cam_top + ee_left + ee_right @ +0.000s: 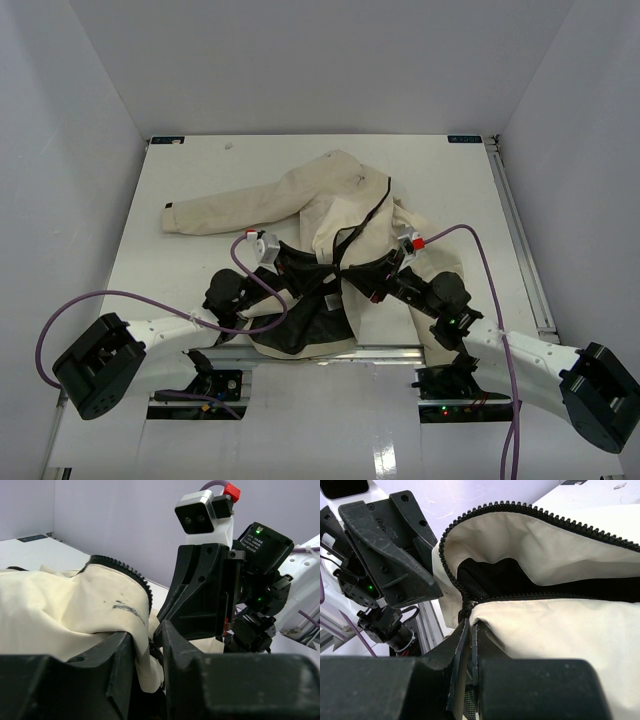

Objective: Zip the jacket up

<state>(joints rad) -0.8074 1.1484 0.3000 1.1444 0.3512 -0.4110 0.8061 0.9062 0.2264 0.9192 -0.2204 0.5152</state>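
Jacket (pixel 340 205) lies open-fronted mid-table (pixel 200 160). One sleeve (pixel 230 210) is flung toward 9 o'clock, and the hem with black lining (pixel 300 325) faces 6 o'clock, nearest the arm bases.

Left gripper (pixel 147 639): jaws drawn in close, slightly open around a fold of cream front panel. The cloth bunches up and over the fingers. My risk read: the jaws sit loosely around fabric, not on the toothed edge. Any pull toward 12 o'clock could just stretch or drag the panel, and the fold could slip free.

Centre: zipper teeth (pixel 520 510) arc wide open. The two rows only come together low, right at the right claw's tips.

Right gripper (pixel 471 630): jaws pressed nearly together on the jacket where the rows join. I cannot make out a slider or pull tab between them. If it holds only tape or cloth, a pull closes nothing and lifts the whole garment.

Both claws sit very near each other, around 6 o'clock of the jacket. A careless move risks a finger clash, or lining caught in the teeth.
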